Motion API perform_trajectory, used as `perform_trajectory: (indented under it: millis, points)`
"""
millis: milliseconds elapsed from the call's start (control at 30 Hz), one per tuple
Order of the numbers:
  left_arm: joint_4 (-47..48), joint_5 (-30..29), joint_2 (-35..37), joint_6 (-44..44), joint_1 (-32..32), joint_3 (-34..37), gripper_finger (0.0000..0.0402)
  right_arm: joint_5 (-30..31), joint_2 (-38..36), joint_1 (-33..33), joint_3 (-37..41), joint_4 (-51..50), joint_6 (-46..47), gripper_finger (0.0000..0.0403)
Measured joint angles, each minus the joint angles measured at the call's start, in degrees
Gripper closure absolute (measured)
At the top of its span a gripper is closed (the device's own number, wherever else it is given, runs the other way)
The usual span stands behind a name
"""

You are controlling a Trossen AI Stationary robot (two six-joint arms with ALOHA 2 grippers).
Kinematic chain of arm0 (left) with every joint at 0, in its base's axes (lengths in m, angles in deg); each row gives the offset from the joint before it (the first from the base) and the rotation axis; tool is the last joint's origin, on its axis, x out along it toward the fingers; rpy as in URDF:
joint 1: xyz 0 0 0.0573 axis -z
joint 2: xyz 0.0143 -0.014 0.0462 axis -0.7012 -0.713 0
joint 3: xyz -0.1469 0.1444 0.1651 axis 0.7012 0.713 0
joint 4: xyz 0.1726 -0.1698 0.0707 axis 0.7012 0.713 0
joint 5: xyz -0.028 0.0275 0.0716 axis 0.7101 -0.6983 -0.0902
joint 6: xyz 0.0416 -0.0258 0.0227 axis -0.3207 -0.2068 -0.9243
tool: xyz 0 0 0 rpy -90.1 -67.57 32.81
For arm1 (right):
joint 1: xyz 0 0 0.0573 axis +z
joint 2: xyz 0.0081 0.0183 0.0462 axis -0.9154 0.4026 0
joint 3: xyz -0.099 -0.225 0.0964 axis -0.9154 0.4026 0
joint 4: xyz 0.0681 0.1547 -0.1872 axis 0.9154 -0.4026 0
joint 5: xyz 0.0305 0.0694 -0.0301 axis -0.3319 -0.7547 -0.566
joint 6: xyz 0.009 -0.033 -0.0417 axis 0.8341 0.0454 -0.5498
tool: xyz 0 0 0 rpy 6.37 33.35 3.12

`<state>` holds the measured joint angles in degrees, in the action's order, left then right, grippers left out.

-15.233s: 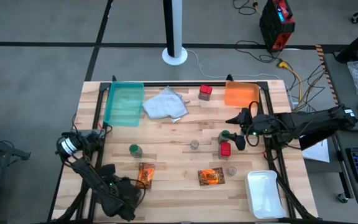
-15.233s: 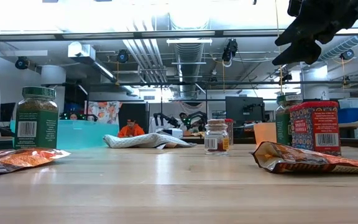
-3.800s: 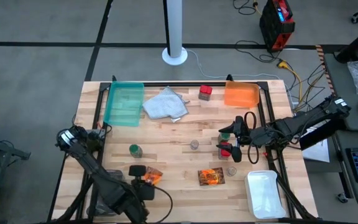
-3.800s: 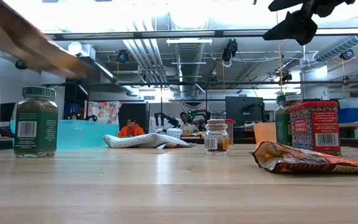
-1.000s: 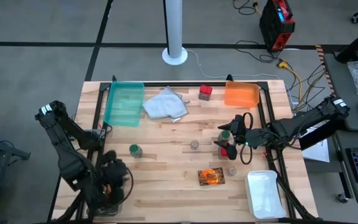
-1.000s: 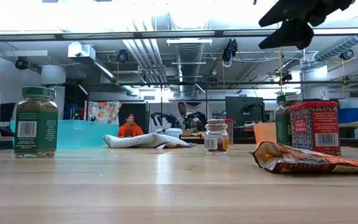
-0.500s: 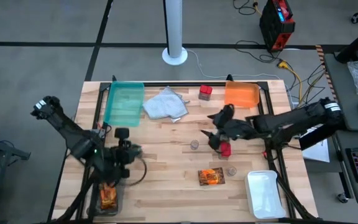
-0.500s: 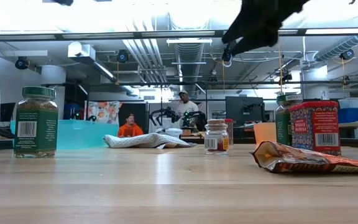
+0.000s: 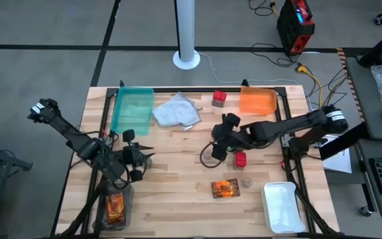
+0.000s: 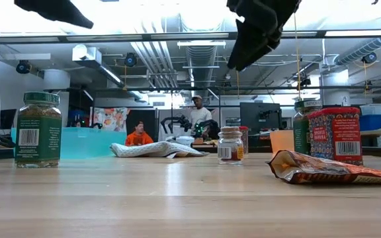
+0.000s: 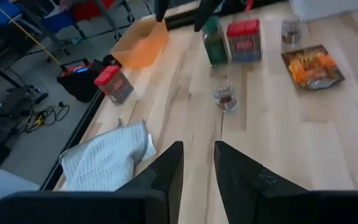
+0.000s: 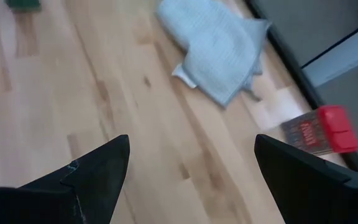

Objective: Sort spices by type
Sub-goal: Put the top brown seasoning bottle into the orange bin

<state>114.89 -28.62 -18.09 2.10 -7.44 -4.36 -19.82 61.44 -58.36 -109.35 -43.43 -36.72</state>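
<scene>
My left gripper (image 11: 199, 155), open by a narrow gap and empty, hovers over the table's left part (image 9: 138, 159), above a green-capped jar (image 10: 38, 129) standing upright. My right gripper (image 12: 191, 162), wide open and empty, hangs high over the table's middle (image 9: 217, 147), above a tiny grey jar (image 11: 224, 96). To its right stand a second green-capped jar (image 11: 214, 43) and a red box (image 9: 240, 159). An orange-brown packet (image 9: 225, 188) lies flat near the near edge, with another tiny jar (image 9: 247, 181) beside it. A second red box (image 9: 219, 98) stands at the far edge.
A teal tray (image 9: 132, 109), a pale grey cloth (image 9: 176, 111) and an orange tray (image 9: 257, 101) line the far edge. A white tray (image 9: 284, 206) sits at the near right corner. Another packet (image 9: 115, 207) lies in a bin beside the near left corner.
My left gripper has moved from the bin at the near left corner toward the far edge, over the left green-capped jar; a packet now lies in that bin. My right gripper has swung toward the table's left, from above the red box to above the middle tiny jar.
</scene>
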Motion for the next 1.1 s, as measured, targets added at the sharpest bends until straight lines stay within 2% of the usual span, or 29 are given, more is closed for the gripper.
perform_trajectory:
  millis: [167, 433, 533, 667, 733, 1100]
  points:
    - [0.7, -0.6, 0.2, -1.1, 0.0, 0.8, 0.0326, -1.8, 2.6, 0.0, 0.0, 0.2, 3.1, 0.0064]
    - [2.2, -3.1, 0.2, -1.3, 0.0, 0.9, 0.0326, -2.0, 5.4, 0.1, 0.0, 0.5, 2.7, 0.0064]
    - [2.2, -3.1, 0.2, -1.3, 0.0, 1.1, 0.0326, -6.4, 6.1, 0.1, -0.1, 1.8, 2.7, 0.0064]
    - [2.1, -3.1, 0.2, -0.9, 0.0, 1.3, 0.0326, -14.7, 7.7, 0.5, -0.1, 2.2, -3.0, 0.0064]
    - [2.1, -3.1, 0.2, -0.7, 0.0, 1.3, 0.0326, -16.9, 9.1, 0.9, -0.1, 2.1, -5.8, 0.0064]
    - [1.7, -3.2, -0.2, -0.8, 0.0, 1.3, 0.0326, -16.6, 15.4, -1.1, -0.1, 3.5, -5.0, 0.0064]
